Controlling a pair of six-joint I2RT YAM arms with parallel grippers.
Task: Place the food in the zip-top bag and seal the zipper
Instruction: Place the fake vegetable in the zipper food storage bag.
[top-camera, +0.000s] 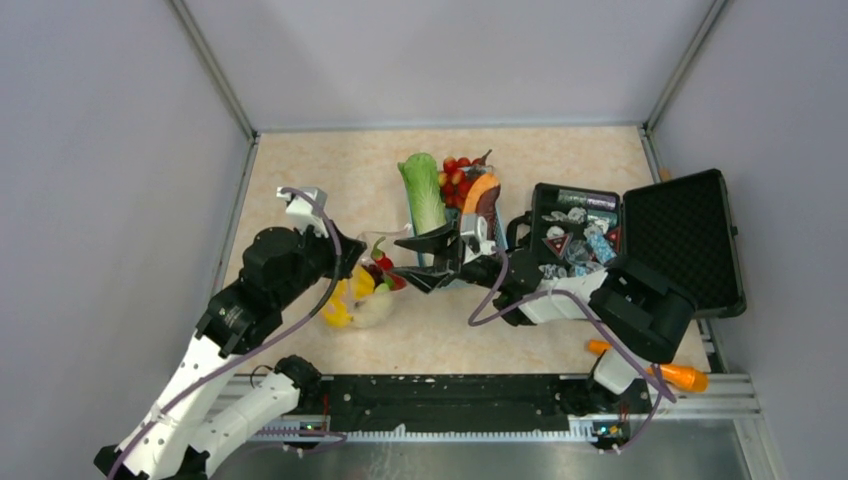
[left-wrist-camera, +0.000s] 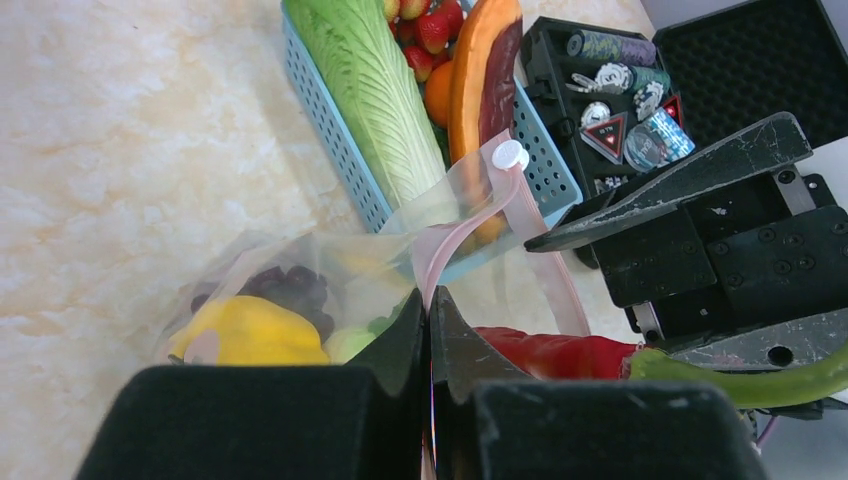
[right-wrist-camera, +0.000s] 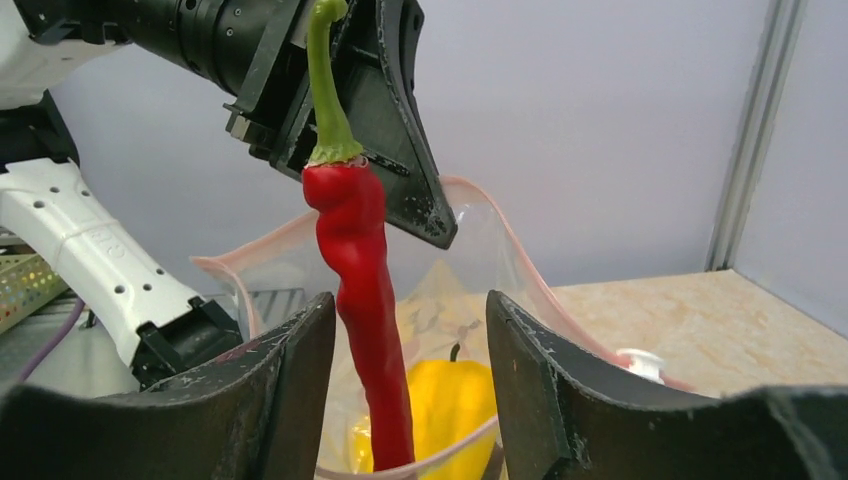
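The clear zip-top bag (top-camera: 368, 300) lies left of centre with its mouth held up. My left gripper (left-wrist-camera: 430, 312) is shut on the pink zipper (left-wrist-camera: 455, 240) at the mouth; it also shows in the top view (top-camera: 352, 268). Inside are a yellow fruit (left-wrist-camera: 255, 335) and dark grapes (left-wrist-camera: 292, 285). A red chili (right-wrist-camera: 362, 290) stands in the mouth between the fingers of my open right gripper (right-wrist-camera: 410, 300), its stem clear of the left gripper. The cabbage (top-camera: 425, 195), strawberries (top-camera: 455, 175) and a long orange piece (top-camera: 482, 192) lie in the blue basket (left-wrist-camera: 340, 150).
The open black case (top-camera: 690, 235) with shiny packets stands right of the basket, close to my right arm. An orange piece (top-camera: 680, 377) lies on the rail by the right base. The bag's white slider (left-wrist-camera: 510, 155) is held up at the bag's mouth. Grey walls enclose the table.
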